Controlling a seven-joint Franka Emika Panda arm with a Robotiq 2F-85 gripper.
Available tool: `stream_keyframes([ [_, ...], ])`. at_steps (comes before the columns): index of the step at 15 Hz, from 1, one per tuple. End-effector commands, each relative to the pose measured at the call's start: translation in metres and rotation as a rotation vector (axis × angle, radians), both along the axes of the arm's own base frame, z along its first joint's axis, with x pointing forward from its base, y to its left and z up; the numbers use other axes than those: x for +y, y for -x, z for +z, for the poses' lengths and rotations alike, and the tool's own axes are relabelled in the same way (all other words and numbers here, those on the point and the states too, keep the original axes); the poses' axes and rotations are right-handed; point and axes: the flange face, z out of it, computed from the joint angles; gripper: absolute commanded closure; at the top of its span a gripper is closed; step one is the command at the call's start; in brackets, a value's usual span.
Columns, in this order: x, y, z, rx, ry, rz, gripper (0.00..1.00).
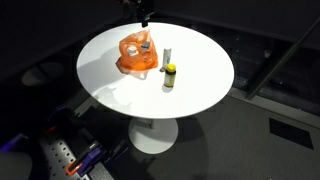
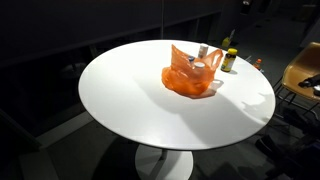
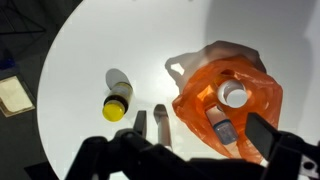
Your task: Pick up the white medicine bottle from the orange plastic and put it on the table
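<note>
Hanging above the round white table (image 1: 200,75), the gripper (image 1: 145,12) touches nothing. It stands over the table top, near the orange plastic bag (image 1: 135,58). In the wrist view the gripper (image 3: 183,142) fills the bottom edge as dark, blurred parts. Its jaws appear spread wide with nothing between them, though the blur leaves this less than certain.

Edges and room: the table (image 2: 120,95) is bare over most of its top. In an exterior view the widest open stretch lies on the near side of the orange plastic bag (image 2: 188,75). The bag sits nearer the far rim than the near one. A yellow-capped bottle (image 2: 229,60) stands upright just beside the bag, apart from it and closer to the rim. Beyond the table edge a chair (image 2: 305,68) stands near that side. The floor around the table is dark.

Containers: in the wrist view the orange plastic bag (image 3: 195,100) lies crumpled and open at the top. The white medicine bottle (image 3: 233,95) stands inside it, its round white cap facing the camera. The white medicine bottle (image 1: 145,45) also shows upright within the bag in an exterior view. A greyish item (image 3: 224,130) lies in the bag next to it. The yellow-capped bottle (image 3: 116,100) rests on the bare table (image 3: 80,60), outside the bag.
</note>
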Motion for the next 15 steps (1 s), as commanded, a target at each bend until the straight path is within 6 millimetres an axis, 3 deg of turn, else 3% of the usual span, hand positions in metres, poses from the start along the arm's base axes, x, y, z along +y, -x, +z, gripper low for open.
stream_keyframes([
  [1, 0.018, -0.030, -0.016, -0.042, -0.012, -0.001, 0.00],
  [9, 0.062, -0.069, -0.095, -0.033, -0.039, 0.088, 0.00],
  [15, 0.083, -0.086, -0.138, 0.028, -0.042, 0.120, 0.00],
])
